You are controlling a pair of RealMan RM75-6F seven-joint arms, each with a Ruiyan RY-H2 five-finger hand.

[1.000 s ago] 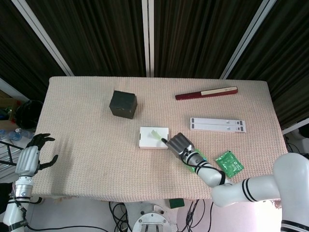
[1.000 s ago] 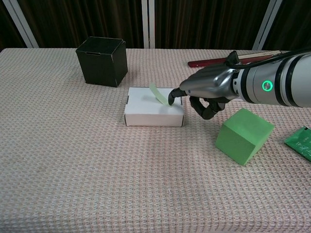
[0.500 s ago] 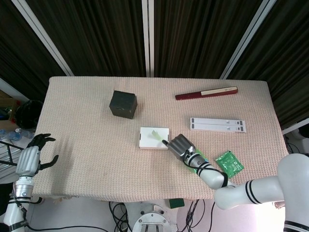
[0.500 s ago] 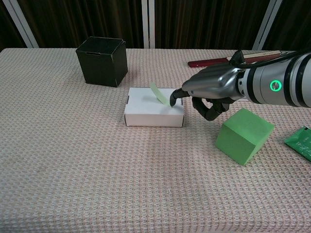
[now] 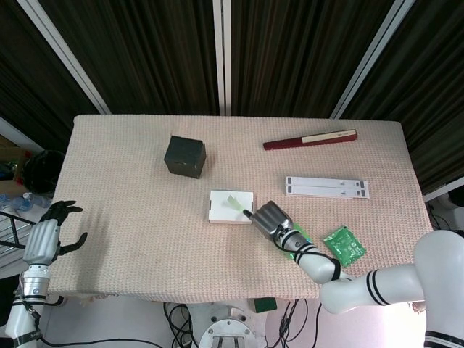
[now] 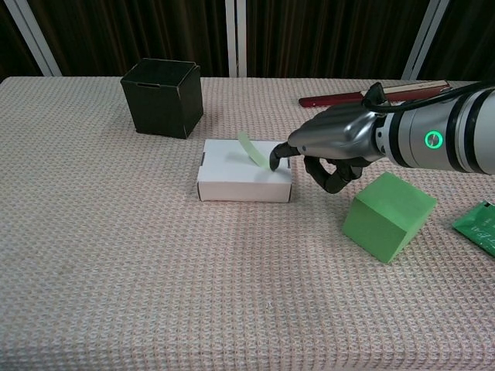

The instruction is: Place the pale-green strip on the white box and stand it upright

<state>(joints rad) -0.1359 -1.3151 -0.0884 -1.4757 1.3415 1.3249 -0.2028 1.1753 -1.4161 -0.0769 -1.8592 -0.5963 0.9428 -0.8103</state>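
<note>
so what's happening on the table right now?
The right hand has one fingertip at the lower end of the pale-green strip over the white box, near the box's right edge. The strip leans up and to the left, tilted rather than upright. The left hand is off the table's left edge, holding nothing. A green cube sits just right of the box.
</note>
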